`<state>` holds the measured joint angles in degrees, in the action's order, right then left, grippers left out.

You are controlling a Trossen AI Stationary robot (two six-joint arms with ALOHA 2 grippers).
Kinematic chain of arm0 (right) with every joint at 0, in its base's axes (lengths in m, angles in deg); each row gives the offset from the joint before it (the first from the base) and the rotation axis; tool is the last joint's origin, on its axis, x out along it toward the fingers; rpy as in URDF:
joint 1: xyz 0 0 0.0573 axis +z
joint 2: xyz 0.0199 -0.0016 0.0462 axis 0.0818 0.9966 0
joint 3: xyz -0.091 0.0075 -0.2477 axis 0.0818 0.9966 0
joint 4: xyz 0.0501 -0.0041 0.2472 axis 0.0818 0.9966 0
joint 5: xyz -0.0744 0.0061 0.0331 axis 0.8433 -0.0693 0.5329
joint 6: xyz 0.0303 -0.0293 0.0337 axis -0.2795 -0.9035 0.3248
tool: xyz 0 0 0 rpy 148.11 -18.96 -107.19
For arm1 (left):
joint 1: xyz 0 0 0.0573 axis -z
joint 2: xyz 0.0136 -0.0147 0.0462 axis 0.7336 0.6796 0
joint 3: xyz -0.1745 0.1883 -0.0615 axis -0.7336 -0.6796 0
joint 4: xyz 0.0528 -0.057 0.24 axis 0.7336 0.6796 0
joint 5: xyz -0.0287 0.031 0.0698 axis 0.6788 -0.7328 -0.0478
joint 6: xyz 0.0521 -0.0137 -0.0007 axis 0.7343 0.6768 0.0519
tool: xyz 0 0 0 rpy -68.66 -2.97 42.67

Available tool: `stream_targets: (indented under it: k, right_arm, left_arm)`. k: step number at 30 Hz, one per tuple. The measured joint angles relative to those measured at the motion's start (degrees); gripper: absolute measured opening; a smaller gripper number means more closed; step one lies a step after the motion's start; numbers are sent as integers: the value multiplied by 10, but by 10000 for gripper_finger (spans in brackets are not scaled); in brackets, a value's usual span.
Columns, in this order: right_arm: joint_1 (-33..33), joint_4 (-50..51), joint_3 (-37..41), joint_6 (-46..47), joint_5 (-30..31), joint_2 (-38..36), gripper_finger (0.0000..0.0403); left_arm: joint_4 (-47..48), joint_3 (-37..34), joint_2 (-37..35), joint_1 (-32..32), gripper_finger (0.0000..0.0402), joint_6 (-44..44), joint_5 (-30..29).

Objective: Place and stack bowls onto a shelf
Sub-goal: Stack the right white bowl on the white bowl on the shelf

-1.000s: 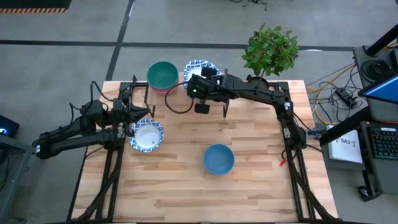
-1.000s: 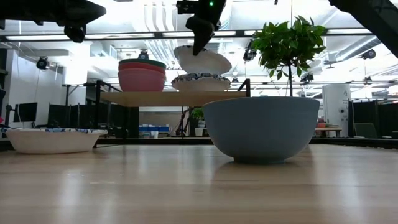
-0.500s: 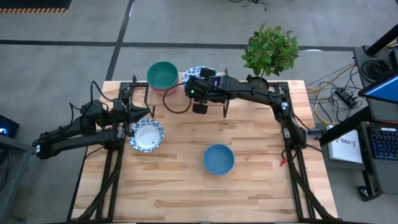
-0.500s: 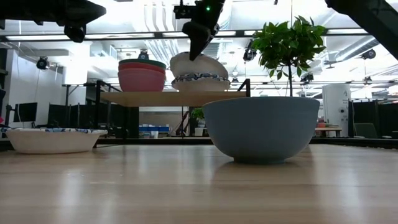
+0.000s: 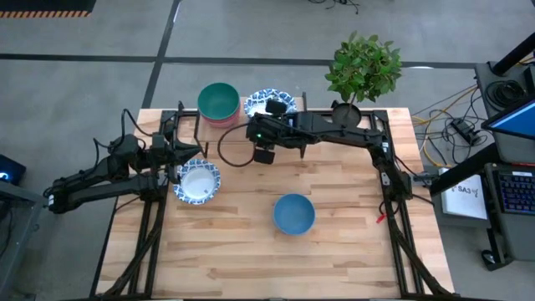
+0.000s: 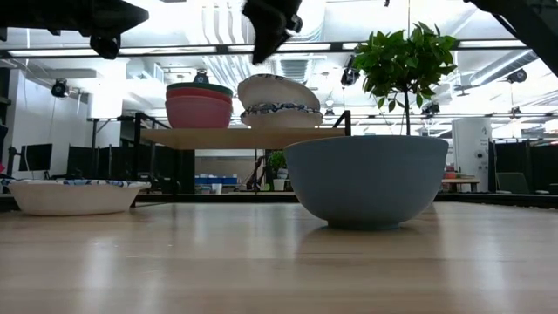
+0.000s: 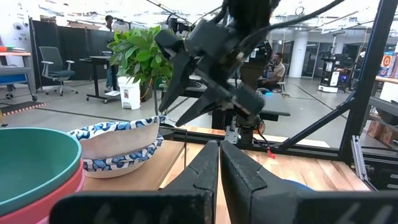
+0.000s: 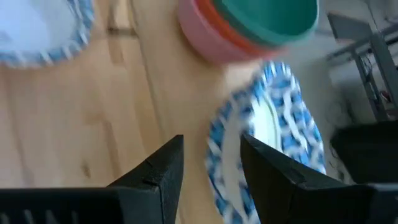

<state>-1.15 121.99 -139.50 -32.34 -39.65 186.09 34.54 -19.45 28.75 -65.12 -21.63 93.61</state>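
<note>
My right gripper (image 5: 261, 144) hangs above the table just in front of the shelf (image 6: 235, 137), its fingers (image 8: 155, 171) spread with a clear gap between them and nothing held. In my right wrist view those fingers frame the rim of the blue-patterned bowls (image 8: 267, 143) below, with the green bowl (image 8: 270, 18) nested over the red and pink ones beside them. From the low view the gripper (image 6: 270, 26) sits clear above the patterned stack (image 6: 279, 103), not touching it.

The shelf stands along the table's far edge. On its left half is the plain stack: pink bowl (image 6: 199, 113) at the bottom, red above it, green on top (image 5: 218, 101). On its right half two white bowls with blue rims (image 5: 269, 102) sit one in the other, the upper one tilted rather than seated level.

My left gripper (image 5: 185, 155) waits near the table's left edge, over another white bowl with a blue patterned rim (image 5: 198, 182) that rests on the wood. In the left wrist view its fingers (image 7: 208, 168) lie pressed together, empty.

A blue bowl (image 5: 293, 213) stands alone near the middle of the table (image 5: 351, 251). A potted plant (image 5: 363, 68) sits at the far right corner
</note>
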Motion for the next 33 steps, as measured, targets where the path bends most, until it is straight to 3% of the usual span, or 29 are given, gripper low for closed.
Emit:
stream_targets:
  k: [5, 12, 23, 33]
  right_arm:
    - [-2, -89, 0, -39, -72, -1, 113]
    - [-31, -183, -1, -70, -126, -1, 19]
    - [-98, -228, 43, -42, -200, -1, 9]
    - [-115, -266, 103, -33, -203, 0, 9]
  left_arm:
    - [0, 0, 0, 0, 0, 0, 0]
    - [0, 0, 0, 0, 0, 0, 0]
    - [5, 0, 0, 0, 0, 4, 0]
    - [5, 0, 0, 0, 0, 4, 0]
